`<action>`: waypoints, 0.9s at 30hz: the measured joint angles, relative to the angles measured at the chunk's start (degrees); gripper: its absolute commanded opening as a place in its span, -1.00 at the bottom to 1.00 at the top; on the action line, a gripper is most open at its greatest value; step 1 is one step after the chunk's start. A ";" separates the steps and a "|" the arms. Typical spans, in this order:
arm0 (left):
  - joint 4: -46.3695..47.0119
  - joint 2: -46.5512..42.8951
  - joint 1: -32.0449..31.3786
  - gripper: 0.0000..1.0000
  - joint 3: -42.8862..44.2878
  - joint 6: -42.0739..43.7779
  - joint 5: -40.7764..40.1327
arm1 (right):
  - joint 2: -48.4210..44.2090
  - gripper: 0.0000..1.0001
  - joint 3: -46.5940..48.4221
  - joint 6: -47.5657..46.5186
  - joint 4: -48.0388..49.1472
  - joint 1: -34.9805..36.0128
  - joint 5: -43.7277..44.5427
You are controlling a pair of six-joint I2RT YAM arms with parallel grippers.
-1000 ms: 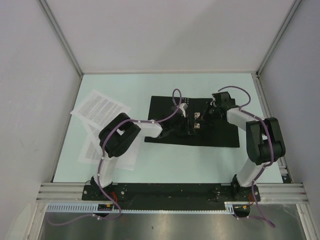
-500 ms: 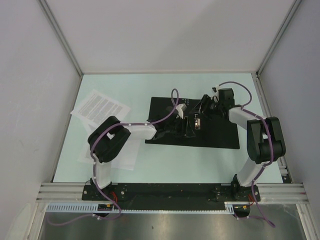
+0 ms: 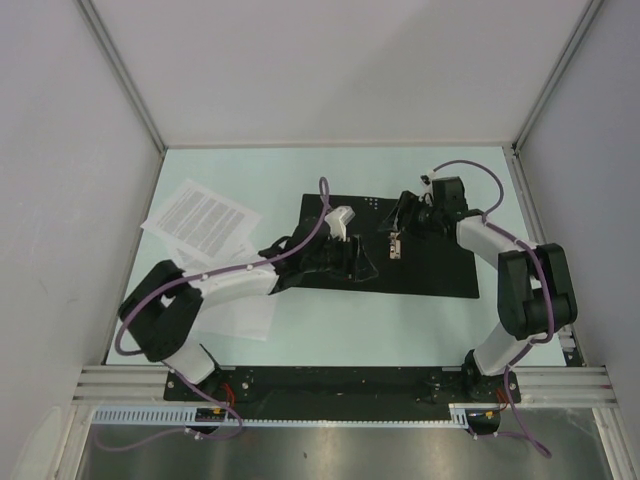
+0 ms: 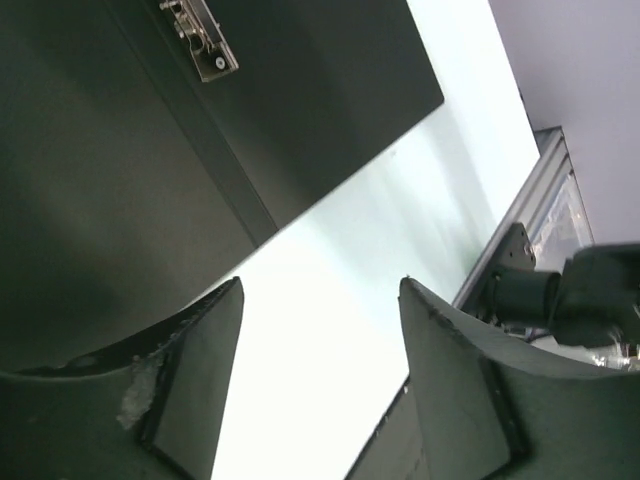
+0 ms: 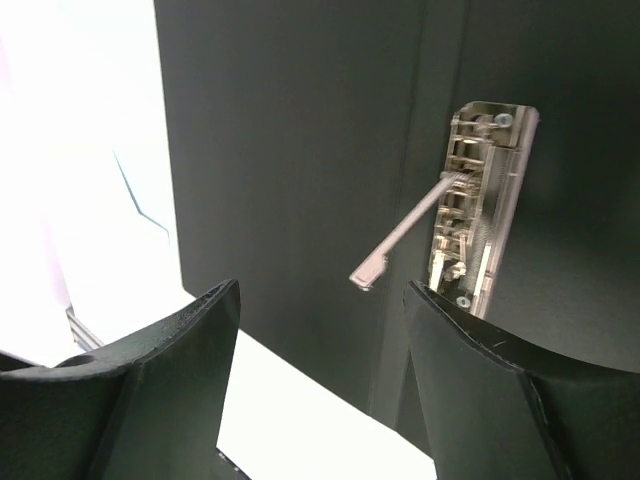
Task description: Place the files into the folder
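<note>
The folder (image 3: 430, 262) lies open on the table, black inside up, with its metal spine clip (image 3: 396, 245) in the middle. In the right wrist view the clip (image 5: 480, 200) has its lever (image 5: 400, 235) raised. The files (image 3: 200, 220), white printed sheets, lie left of the folder, some under the left forearm. My left gripper (image 3: 350, 262) hovers open over the folder's left half (image 4: 130, 180), nothing between its fingers. Over the folder's far side near the clip, my right gripper (image 3: 405, 215) stands open and empty.
Grey enclosure walls stand close on the left, right and far sides. An aluminium rail (image 3: 340, 385) runs along the near edge with both arm bases. The right arm's base (image 4: 560, 290) shows in the left wrist view.
Both grippers have opened. The left arm's elbow swung down to the left and its gripper drew back left from the clip. The right gripper backed off towards the far side.
</note>
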 measured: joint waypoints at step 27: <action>-7.72 -19.78 0.63 0.50 -6.29 3.08 -4.98 | -1.81 0.63 -1.64 -1.07 2.32 0.79 3.10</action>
